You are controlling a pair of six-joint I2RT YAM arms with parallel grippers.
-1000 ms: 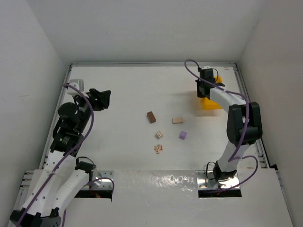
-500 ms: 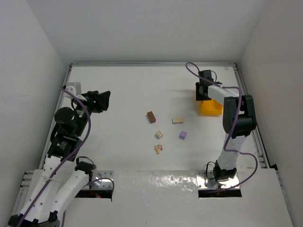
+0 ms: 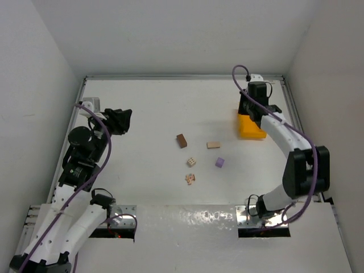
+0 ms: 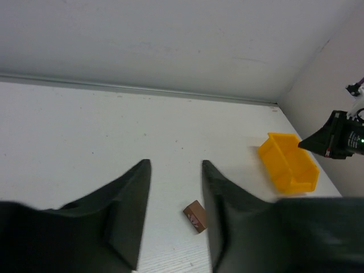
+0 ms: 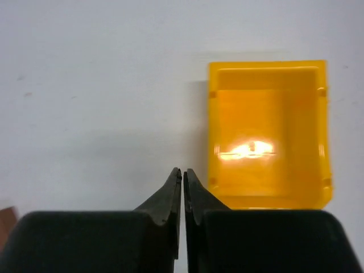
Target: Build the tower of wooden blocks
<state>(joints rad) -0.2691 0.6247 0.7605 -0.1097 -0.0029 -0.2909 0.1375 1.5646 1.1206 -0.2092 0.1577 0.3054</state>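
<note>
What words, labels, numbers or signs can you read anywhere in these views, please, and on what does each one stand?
No text can be read in any view.
The dotted tan block shows dark dots and the tan block nearest the arms shows pink marks, but both are too small to read as characters.
The brown block, purple block and yellow bin show no lettering.

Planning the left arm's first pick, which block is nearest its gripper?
The dark reddish-brown block, the leftmost one; the rest are pale tan or purple.
</note>
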